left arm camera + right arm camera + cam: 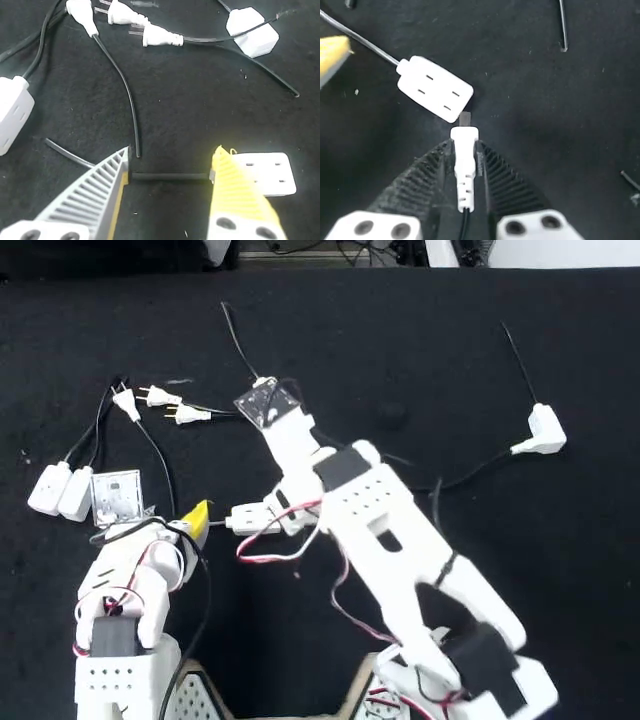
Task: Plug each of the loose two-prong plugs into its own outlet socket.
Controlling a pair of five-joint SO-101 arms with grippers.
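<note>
Right gripper is clamped on a white two-prong plug. It grips the body and leaves the prongs free for insertion. The prong tips sit just beside a corner of the white rectangular outlet block. The visible slots are on its top face, so alignment looks off. Left gripper is partly open just left of the block, with a black cord crossing the gap, probably staged to brace it. Three loose white plugs lie far-left on the black cloth table.

We look down from high on the table; both wrist cams sit close, sharing the 8 o'clock outlet block.
</note>
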